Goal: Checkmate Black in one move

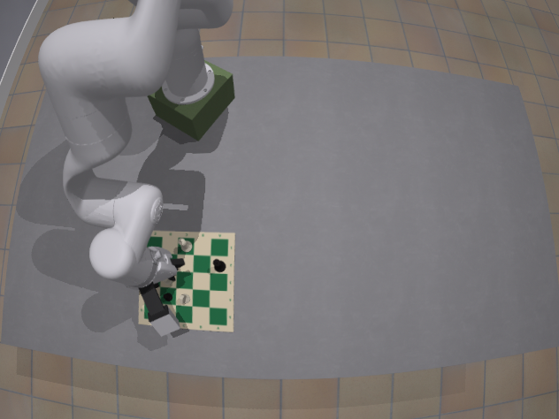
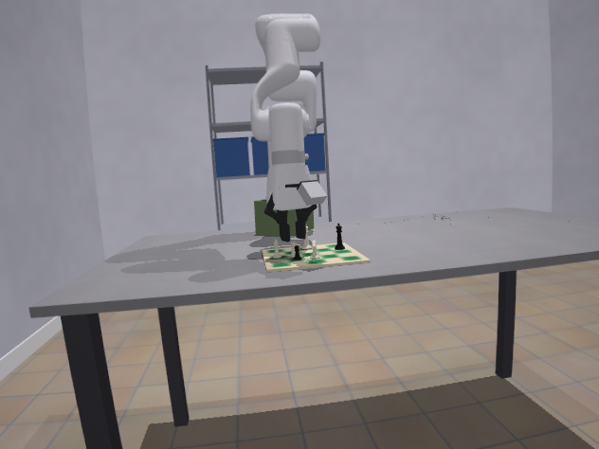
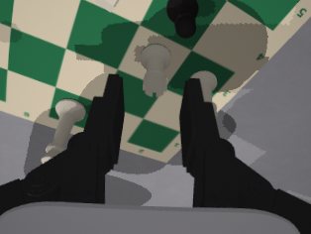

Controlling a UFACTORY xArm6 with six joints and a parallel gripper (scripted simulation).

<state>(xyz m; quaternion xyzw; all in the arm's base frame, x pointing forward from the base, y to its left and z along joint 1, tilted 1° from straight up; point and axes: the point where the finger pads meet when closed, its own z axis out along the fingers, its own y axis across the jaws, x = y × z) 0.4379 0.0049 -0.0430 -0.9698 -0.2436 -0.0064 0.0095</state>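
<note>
The green-and-cream chessboard [image 1: 187, 281] lies on the grey table. My gripper [image 3: 153, 95] hangs low over the board's left side, fingers partly open with nothing between them. In the wrist view a white rook [image 3: 154, 67] stands upright in the gap just ahead of the fingertips, not touched. A black pawn [image 3: 180, 14] stands one square beyond it. Another white piece [image 3: 206, 83] shows beside the right finger, and one more white piece [image 3: 66, 120] stands left of the left finger. The black king [image 1: 218, 265] stands near the board's right side.
A white piece [image 1: 184, 245] stands at the board's far edge and another [image 1: 184, 298] near its front. The arm's green base block [image 1: 194, 101] sits behind the board. The board's left and front edges lie close under the wrist.
</note>
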